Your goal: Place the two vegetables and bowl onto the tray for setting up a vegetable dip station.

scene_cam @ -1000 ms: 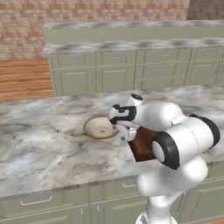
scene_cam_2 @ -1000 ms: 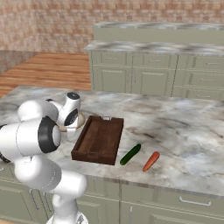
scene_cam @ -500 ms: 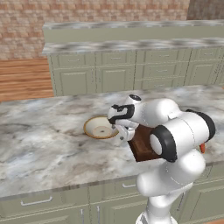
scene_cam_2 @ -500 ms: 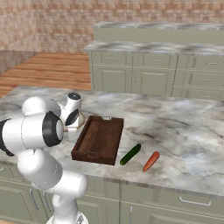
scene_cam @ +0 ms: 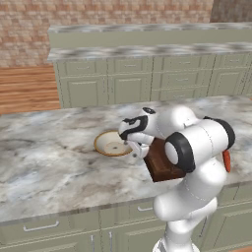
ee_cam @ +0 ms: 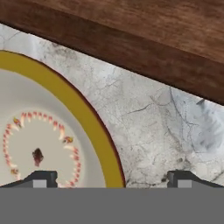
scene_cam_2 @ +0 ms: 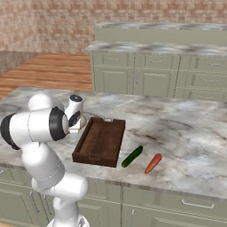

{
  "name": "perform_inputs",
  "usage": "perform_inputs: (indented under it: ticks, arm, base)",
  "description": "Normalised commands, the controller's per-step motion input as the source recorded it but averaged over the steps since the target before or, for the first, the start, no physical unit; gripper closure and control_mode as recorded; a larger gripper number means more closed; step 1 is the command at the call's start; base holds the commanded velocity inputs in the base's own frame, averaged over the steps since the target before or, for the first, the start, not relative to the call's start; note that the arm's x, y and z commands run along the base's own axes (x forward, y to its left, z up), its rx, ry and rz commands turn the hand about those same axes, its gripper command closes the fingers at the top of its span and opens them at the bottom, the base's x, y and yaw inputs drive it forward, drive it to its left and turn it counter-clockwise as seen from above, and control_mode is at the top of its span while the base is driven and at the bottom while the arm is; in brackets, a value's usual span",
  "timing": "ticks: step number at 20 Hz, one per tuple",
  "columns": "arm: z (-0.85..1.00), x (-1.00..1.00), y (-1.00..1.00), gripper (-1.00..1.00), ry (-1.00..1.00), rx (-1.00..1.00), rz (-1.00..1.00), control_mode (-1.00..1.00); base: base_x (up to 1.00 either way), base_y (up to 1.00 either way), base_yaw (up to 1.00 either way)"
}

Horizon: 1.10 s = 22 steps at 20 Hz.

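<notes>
Bowl rim between spread claw tips in hand view, cucumber and carrot beside tray

We see a round shallow bowl with a tan rim and cream inside upright on the marble counter, just left of the dark brown wooden rectangular tray. Right of the tray lie a slender dark green cucumber-like stick and an orange-red carrot-like stick, side by side, apart.
</notes>
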Motion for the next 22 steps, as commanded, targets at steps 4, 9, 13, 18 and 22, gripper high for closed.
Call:
perform_inputs:
  ticks: [4,9,13,18,22]
  arm:
    - [-0.16,0.16,0.06,-1.0,0.0,0.0,-0.01,-1.0]
    - [-0.16,0.15,0.04,-1.0,0.0,0.0,-0.02,-1.0]
    - [-0.13,0.13,0.0,-1.0,0.0,0.0,-0.01,-1.0]
    - [-0.1,0.11,0.0,-1.0,0.0,0.0,-0.01,-1.0]
    - [-0.06,0.09,0.0,1.0,0.0,0.0,0.0,-1.0]
  base:
    - [0.0,0.0,0.0]
    - [0.0,0.0,0.0]
    - [0.0,0.0,0.0]
    - [0.0,0.0,0.0]
    - [0.0,0.0,0.0]
